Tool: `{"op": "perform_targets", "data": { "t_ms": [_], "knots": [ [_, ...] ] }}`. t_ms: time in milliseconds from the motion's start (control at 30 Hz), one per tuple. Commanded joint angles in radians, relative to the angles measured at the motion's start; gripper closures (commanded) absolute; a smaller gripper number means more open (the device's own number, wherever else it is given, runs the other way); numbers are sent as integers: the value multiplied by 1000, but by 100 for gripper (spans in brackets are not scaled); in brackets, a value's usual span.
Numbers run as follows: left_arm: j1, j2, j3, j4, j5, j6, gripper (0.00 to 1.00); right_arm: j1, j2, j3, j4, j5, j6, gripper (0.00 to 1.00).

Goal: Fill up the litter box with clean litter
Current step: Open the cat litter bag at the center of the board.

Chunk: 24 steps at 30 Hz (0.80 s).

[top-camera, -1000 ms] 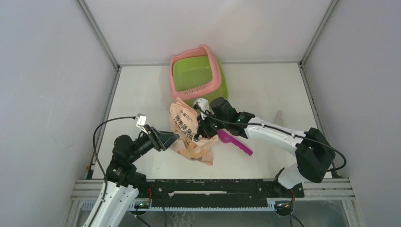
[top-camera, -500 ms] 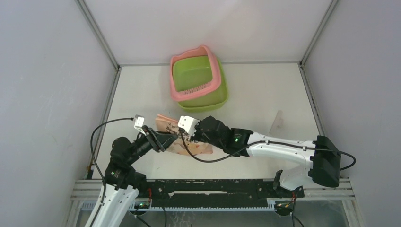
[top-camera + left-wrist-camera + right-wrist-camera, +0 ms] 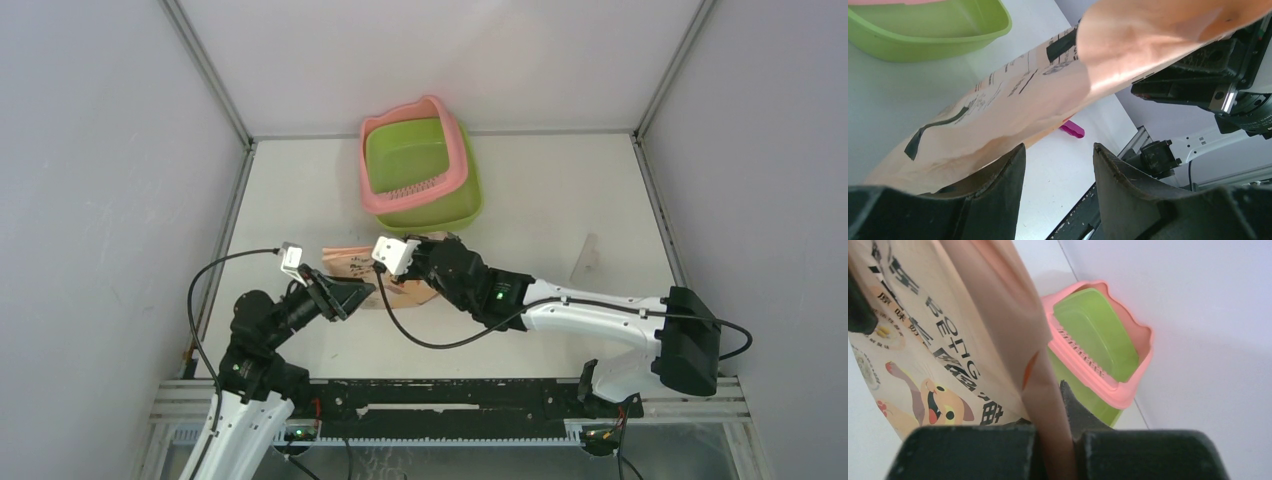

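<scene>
The litter box (image 3: 420,165), pink-rimmed with a lime-green basin, stands at the back of the table; it also shows in the left wrist view (image 3: 928,30) and the right wrist view (image 3: 1098,340). No litter shows in it. My right gripper (image 3: 1055,440) is shut on a fold of the peach-pink printed bag (image 3: 923,330) and holds it up left of centre (image 3: 348,262). My left gripper (image 3: 1058,155) is open just beside the bag (image 3: 1013,100). The bag's lower edge hangs over one of its fingers (image 3: 998,185), and the table with the magenta scoop shows between the jaws.
A magenta scoop (image 3: 1072,129) lies on the table under the bag; the right arm hides it from above. A small clear scrap (image 3: 587,255) lies at the right. Grey walls close in the table on three sides.
My right arm has risen and moved a little away from the near edge, carrying the bag off the scoop and up to the left gripper. The left gripper has barely moved and stays open.
</scene>
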Motion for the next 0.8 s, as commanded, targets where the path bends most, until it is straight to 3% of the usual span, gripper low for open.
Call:
{"op": "perform_targets", "data": {
  "t_ms": [0, 233, 467, 633, 767],
  "knots": [
    [5, 0, 65, 21, -11, 6, 43, -22, -29, 54, 285, 23, -32, 100],
    [4, 14, 70, 25, -12, 9, 44, -45, 10, 79, 308, 35, -43, 100],
    [5, 9, 59, -25, -60, 37, 39, -16, -14, -3, 129, 48, 210, 100],
    [3, 34, 32, 7, -33, 31, 26, 8, -135, -62, -122, -144, 440, 100],
    [-5, 70, 31, 23, -10, 36, 24, -1, -199, -60, -249, -336, 477, 98]
  ]
}}
